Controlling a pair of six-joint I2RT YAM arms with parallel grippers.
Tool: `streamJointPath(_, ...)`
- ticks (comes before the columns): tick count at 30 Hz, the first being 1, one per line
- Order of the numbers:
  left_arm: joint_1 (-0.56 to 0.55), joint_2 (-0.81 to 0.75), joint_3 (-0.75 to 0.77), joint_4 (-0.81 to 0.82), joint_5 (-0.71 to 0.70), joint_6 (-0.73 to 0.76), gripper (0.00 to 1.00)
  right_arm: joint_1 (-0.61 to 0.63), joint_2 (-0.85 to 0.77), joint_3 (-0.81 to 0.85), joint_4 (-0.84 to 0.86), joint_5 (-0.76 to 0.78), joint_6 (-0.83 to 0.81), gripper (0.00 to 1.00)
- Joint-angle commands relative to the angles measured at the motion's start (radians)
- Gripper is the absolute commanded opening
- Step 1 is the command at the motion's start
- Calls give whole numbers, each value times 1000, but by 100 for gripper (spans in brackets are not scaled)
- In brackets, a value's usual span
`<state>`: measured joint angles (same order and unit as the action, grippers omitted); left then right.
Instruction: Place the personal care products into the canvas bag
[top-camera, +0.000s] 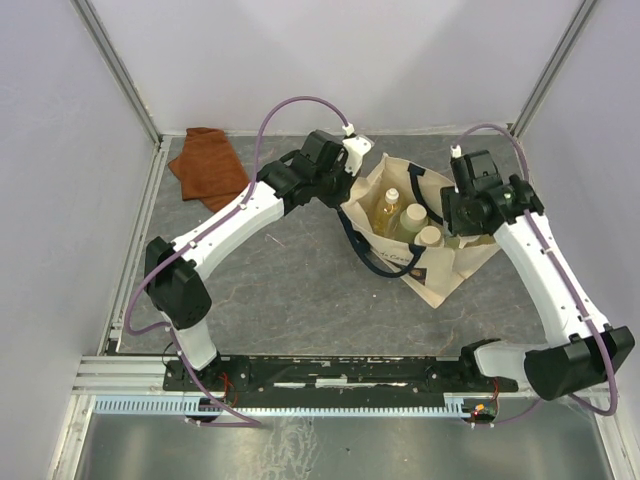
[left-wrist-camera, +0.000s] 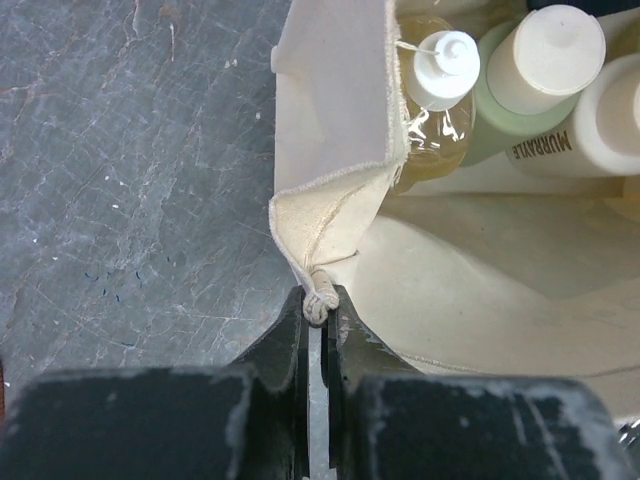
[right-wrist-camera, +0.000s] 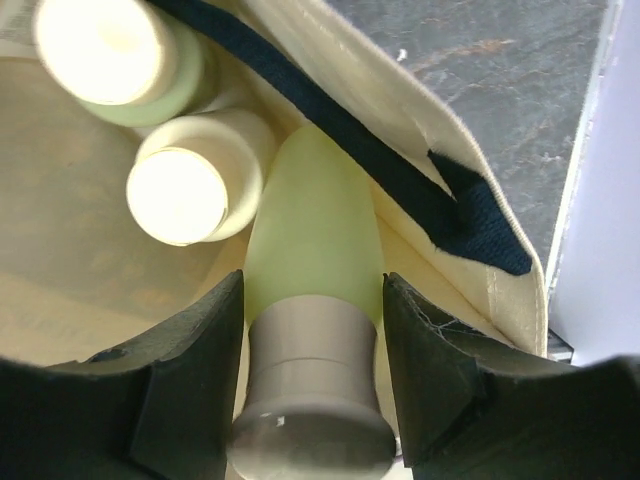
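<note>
So, going from the left: a rust-brown cloth (top-camera: 208, 165) sits at about 10 o'clock on the table, well apart from everything else and not part of the job. The left gripper (left-wrist-camera: 318, 312) has its jaws pinched fully together on a bunched bit of hem at one corner of the canvas bag (top-camera: 445, 270). The bag sits around 2 o'clock from table centre with its mouth open.

Four bottles stand close together inside it. The amber bottle (left-wrist-camera: 432, 130) is nearest the pinched corner, the pale green bottle (left-wrist-camera: 520, 90) is at its 3 o'clock, and the cream-white bottle (left-wrist-camera: 612, 115) is just past that.

At the bag's 3 o'clock edge, the right gripper (right-wrist-camera: 312, 290) has its jaws narrowed onto the spout-capped green bottle (right-wrist-camera: 312, 240). One finger presses each side around the cap and shoulder. The body points down into the bag, beside a navy handle (right-wrist-camera: 400, 170).

Handling guess: these look like small, light plastic bottles, smooth, a bit slippery and probably squeezable. A hold at the stiffer shoulder under the cap seems smartest. The canvas is floppy, so without the hem pinched the mouth would likely sag shut.
</note>
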<state>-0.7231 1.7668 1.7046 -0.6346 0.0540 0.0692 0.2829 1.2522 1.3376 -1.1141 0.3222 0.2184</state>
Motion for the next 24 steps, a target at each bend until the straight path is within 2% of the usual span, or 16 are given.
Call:
streamJointPath(1,11,-6,49,-22,-15,33,3,2,33,189,-129,-176,7,0)
streamJointPath(13,11,-10,44,-21,-8,35,3,2,74,209,-240,-289,-21,0)
streamJointPath(19,12,-13,36,-20,-11,37,3,2,74,207,-237,-300,-23,0)
streamJointPath(24,12,-12,35,-16,-8,37,3,2,98,156,-211,-251,-25,0)
